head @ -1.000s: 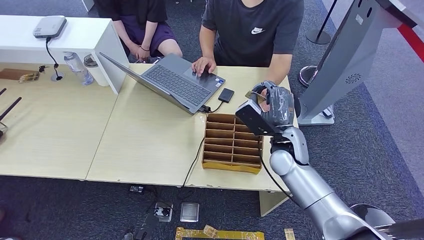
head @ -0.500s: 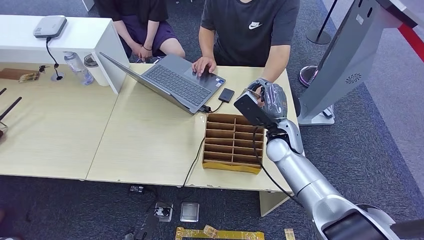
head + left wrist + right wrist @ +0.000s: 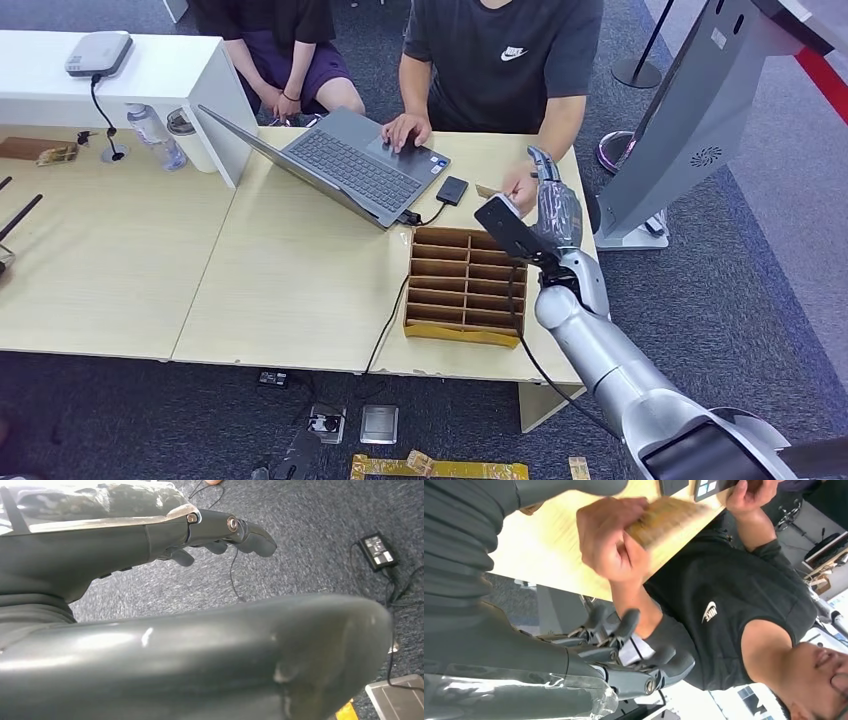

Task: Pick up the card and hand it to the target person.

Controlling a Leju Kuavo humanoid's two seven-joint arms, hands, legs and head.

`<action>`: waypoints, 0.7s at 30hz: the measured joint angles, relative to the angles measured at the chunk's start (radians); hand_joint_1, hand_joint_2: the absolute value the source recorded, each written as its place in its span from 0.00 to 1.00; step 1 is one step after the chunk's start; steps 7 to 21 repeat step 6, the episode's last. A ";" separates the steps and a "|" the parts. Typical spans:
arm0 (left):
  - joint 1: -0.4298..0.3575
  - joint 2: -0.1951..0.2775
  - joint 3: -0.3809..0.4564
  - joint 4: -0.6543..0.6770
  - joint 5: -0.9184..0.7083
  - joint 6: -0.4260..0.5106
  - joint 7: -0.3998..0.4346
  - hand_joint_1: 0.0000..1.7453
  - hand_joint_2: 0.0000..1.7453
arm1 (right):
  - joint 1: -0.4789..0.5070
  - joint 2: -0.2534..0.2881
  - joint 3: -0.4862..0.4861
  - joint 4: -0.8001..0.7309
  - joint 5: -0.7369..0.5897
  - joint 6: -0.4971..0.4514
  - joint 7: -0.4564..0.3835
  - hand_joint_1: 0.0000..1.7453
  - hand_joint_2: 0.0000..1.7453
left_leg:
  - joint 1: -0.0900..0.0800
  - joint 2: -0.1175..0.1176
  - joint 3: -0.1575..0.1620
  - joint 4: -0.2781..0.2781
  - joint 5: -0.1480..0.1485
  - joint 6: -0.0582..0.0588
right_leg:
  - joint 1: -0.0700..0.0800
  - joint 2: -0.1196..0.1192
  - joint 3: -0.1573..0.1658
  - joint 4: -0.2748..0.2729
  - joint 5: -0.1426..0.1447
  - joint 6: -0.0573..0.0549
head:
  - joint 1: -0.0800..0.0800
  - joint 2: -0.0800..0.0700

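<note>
T-shirt logo: a white Nike swoosh on the chest of the person's dark T-shirt (image 3: 512, 52), also seen in the right wrist view (image 3: 709, 612).
Other text: labels elsewhere too small to read.

i count two people (image 3: 500, 60) seated at the far side, one laptop (image 3: 345, 165), one small black drive (image 3: 452, 190) beside it, one brown divided tray (image 3: 465, 285) and one card (image 3: 664, 520). far left there is one white box (image 3: 98, 52), one bottle (image 3: 155, 135) and one cup (image 3: 185, 135). two tables (image 3: 120, 260) stand side by side.
</note>
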State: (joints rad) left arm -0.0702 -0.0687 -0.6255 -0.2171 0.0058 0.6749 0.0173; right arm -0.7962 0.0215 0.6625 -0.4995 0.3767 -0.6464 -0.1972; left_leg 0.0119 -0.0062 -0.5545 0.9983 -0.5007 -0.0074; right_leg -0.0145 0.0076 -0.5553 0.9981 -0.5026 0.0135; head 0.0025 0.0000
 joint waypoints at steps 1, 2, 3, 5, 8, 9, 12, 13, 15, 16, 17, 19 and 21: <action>0.000 0.000 -0.001 0.000 0.003 0.002 0.003 0.00 0.00 | 0.001 0.001 0.000 0.001 0.006 -0.005 0.004 0.00 1.00 | 0.000 0.000 0.000 0.000 0.000 0.000 | 0.000 0.000 0.000 0.000 0.000 0.000 | 0.000 0.000; 0.000 0.000 -0.001 0.000 0.007 0.004 0.007 0.00 0.00 | 0.004 0.001 0.001 0.000 0.014 -0.008 0.010 0.00 1.00 | 0.000 0.000 0.000 0.000 0.000 0.000 | 0.000 0.000 0.000 0.000 0.000 0.000 | 0.000 0.000; 0.000 0.000 -0.001 0.000 0.010 0.006 0.010 0.00 0.00 | 0.010 0.000 0.001 -0.004 0.022 -0.011 0.020 0.00 1.00 | 0.000 0.000 0.000 0.000 0.000 0.000 | 0.000 0.000 0.000 0.000 0.000 0.000 | 0.000 0.000; 0.000 0.000 -0.001 0.000 0.014 0.008 0.017 0.00 0.00 | 0.029 -0.006 0.002 -0.024 0.037 -0.011 0.045 0.00 1.00 | 0.000 0.000 0.000 0.000 0.000 0.000 | 0.000 0.000 0.000 0.000 0.000 0.000 | 0.001 0.000; 0.000 0.000 -0.001 0.000 0.014 0.008 0.018 0.00 0.00 | 0.035 -0.008 0.003 -0.031 0.041 -0.011 0.052 0.00 1.00 | 0.000 0.000 0.000 0.000 0.000 0.000 | 0.000 0.000 0.000 0.000 0.000 0.000 | 0.001 0.000; 0.000 0.000 -0.001 0.000 0.014 0.008 0.018 0.00 0.00 | 0.035 -0.008 0.003 -0.031 0.041 -0.011 0.052 0.00 1.00 | 0.000 0.000 0.000 0.000 0.000 0.000 | 0.000 0.000 0.000 0.000 0.000 0.000 | 0.001 0.000; 0.000 0.000 -0.001 0.000 0.014 0.008 0.018 0.00 0.00 | 0.035 -0.008 0.003 -0.031 0.041 -0.011 0.052 0.00 1.00 | 0.000 0.000 0.000 0.000 0.000 0.000 | 0.000 0.000 0.000 0.000 0.000 0.000 | 0.001 0.000; 0.000 0.000 -0.001 0.000 0.014 0.008 0.018 0.00 0.00 | 0.035 -0.008 0.003 -0.031 0.041 -0.011 0.052 0.00 1.00 | 0.000 0.000 0.000 0.000 0.000 0.000 | 0.000 0.000 0.000 0.000 0.000 0.000 | 0.001 0.000; 0.000 0.000 -0.001 0.000 0.014 0.008 0.018 0.00 0.00 | 0.035 -0.008 0.003 -0.031 0.041 -0.011 0.052 0.00 1.00 | 0.000 0.000 0.000 0.000 0.000 0.000 | 0.000 0.000 0.000 0.000 0.000 0.000 | 0.001 0.000; 0.000 0.000 -0.001 0.000 0.014 0.008 0.018 0.00 0.00 | 0.035 -0.008 0.003 -0.031 0.041 -0.011 0.052 0.00 1.00 | 0.000 0.000 0.000 0.000 0.000 0.000 | 0.000 0.000 0.000 0.000 0.000 0.000 | 0.001 0.000; 0.000 0.000 -0.001 0.000 0.014 0.008 0.018 0.00 0.00 | 0.035 -0.008 0.003 -0.031 0.041 -0.011 0.052 0.00 1.00 | 0.000 0.000 0.000 0.000 0.000 0.000 | 0.000 0.000 0.000 0.000 0.000 0.000 | 0.001 0.000; 0.000 0.000 -0.001 0.000 0.014 0.008 0.018 0.00 0.00 | 0.035 -0.008 0.003 -0.031 0.041 -0.011 0.052 0.00 1.00 | 0.000 0.000 0.000 0.000 0.000 0.000 | 0.000 0.000 0.000 0.000 0.000 0.000 | 0.001 0.000; 0.000 0.000 -0.001 0.000 0.014 0.008 0.018 0.00 0.00 | 0.035 -0.008 0.003 -0.031 0.041 -0.011 0.052 0.00 1.00 | 0.000 0.000 0.000 0.000 0.000 0.000 | 0.000 0.000 0.000 0.000 0.000 0.000 | 0.001 0.000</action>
